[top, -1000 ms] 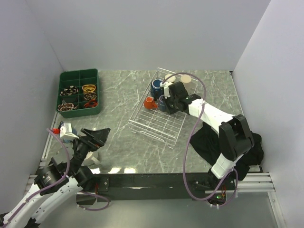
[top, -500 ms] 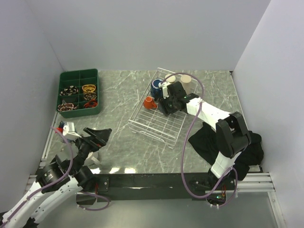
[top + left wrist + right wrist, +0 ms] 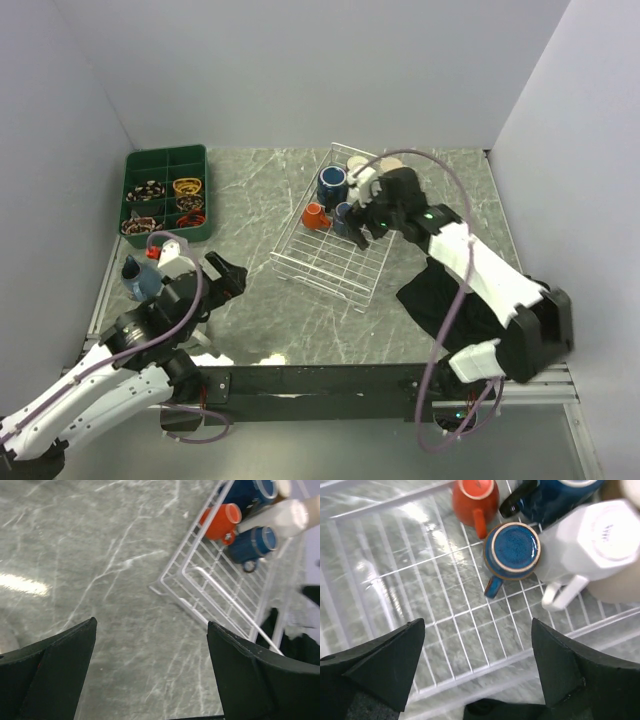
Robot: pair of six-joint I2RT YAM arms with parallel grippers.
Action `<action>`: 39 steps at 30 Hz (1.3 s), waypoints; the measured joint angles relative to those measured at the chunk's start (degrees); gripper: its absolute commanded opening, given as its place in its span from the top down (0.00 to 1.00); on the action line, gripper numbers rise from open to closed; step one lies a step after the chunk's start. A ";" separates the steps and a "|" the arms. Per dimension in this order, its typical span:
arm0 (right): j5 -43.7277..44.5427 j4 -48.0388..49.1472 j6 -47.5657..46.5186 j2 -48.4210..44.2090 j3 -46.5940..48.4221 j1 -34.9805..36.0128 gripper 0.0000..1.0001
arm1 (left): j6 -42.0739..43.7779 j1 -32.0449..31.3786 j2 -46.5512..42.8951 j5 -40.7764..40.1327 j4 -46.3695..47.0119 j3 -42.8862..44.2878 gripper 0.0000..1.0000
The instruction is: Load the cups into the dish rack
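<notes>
A dark green compartment tray (image 3: 152, 165) is set far left on the marble table (image 3: 270, 320), and a black cloth (image 3: 428, 296) is laid near right.

Partly beyond the right wrist view's edges: dark blue mug (image 3: 557, 502), beige tumbler (image 3: 622, 587).

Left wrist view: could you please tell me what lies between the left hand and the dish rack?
Only bare marble tabletop separates left hand from dish rack there.
</notes>
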 measured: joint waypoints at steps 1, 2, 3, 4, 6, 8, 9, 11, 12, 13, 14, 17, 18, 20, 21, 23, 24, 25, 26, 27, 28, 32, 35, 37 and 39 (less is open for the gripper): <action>-1.66 0.00 -0.90 -2.43 -0.94 -0.76 0.05 | -0.63 0.00 1.20 -0.39 -0.63 0.28 0.04; -3.17 0.02 -1.66 -4.59 -1.86 -1.81 0.04 | -1.07 0.00 1.95 -0.68 -1.29 0.44 0.04; -5.62 0.02 -2.45 -7.04 -3.06 -3.50 0.04 | -1.86 0.00 2.78 -1.16 -2.12 0.57 0.04; -7.72 0.17 -3.10 -9.38 -4.39 -5.46 0.03 | -2.58 0.00 3.32 -1.62 -3.17 0.72 0.04; -11.54 0.24 -4.17 -13.55 -7.45 -9.86 0.02 | -4.92 0.02 4.31 -3.13 -5.79 1.11 0.04; -14.43 0.70 -4.90 -16.59 -10.62 -13.25 0.01 | -7.15 0.07 5.01 -4.83 -8.55 1.77 0.04; -16.17 0.94 -5.20 -18.16 -12.70 -14.80 0.00 | -8.22 0.17 5.40 -5.62 -9.79 2.23 0.04; -20.72 1.49 -5.77 -21.40 -17.33 -17.68 0.00 | -9.77 0.46 6.45 -6.97 -11.87 3.41 0.04; -22.95 1.42 -6.03 -22.86 -19.43 -19.17 0.00 | -10.67 0.72 7.23 -7.61 -12.98 4.17 0.04; -24.90 1.07 -6.14 -24.00 -20.96 -20.74 0.00 | -11.52 1.07 8.04 -8.22 -13.86 4.87 0.04; -26.43 0.94 -6.12 -24.70 -21.75 -22.08 0.00 | -12.59 1.46 8.83 -8.70 -14.64 5.42 0.03; -31.36 1.36 -6.10 -25.70 -22.29 -26.25 0.00 | -15.72 3.85 11.10 -9.70 -16.92 5.86 0.04; -32.61 1.53 -6.08 -25.77 -22.27 -27.12 0.00 | -16.04 4.92 11.69 -9.70 -17.35 5.86 0.04; -34.40 1.53 -6.08 -25.68 -22.27 -28.11 0.00 | -16.15 7.98 12.52 -9.40 -17.44 5.75 0.04; -35.23 1.42 -6.08 -25.62 -22.27 -28.55 0.00 | -16.13 9.53 12.83 -9.27 -17.38 5.62 0.04; -36.39 1.22 -6.08 -25.59 -22.27 -29.16 0.00 | -15.98 12.20 13.25 -8.81 -17.29 5.40 0.04; -36.98 1.16 -6.08 -25.57 -22.27 -29.49 0.00 | -15.93 13.46 13.42 -8.50 -17.14 5.18 0.04; -37.38 1.07 -6.08 -25.57 -22.27 -29.68 0.00 | -15.89 14.73 13.64 -8.17 -16.98 5.09 0.04; -37.66 0.98 -6.08 -25.57 -22.27 -29.79 0.00 | -15.76 15.93 13.97 -7.69 -16.61 4.96 0.04; -37.81 0.92 -6.08 -25.57 -22.27 -29.83 0.00 | -15.69 17.11 14.47 -7.23 -16.13 4.72 0.03; -38.10 0.85 -6.08 -25.57 -22.27 -29.86 0.00 | -15.67 18.34 15.06 -6.75 -15.72 4.44 0.04; -38.86 0.48 -6.08 -25.53 -21.94 -30.01 0.00 | -16.13 22.08 19.74 -5.14 -15.28 3.48 0.03; -39.23 0.48 -6.05 -25.55 -21.86 -30.58 0.00 | -17.33 23.63 24.02 -4.28 -15.43 3.32 0.01; -39.50 0.48 -6.03 -25.55 -21.86 -30.88 0.00 | -18.40 24.17 26.40 -4.33 -15.89 3.28 0.01; -39.91 0.46 -6.03 -25.55 -21.86 -30.97 0.00 | -19.54 24.46 27.87 -4.13 -16.39 3.26 0.04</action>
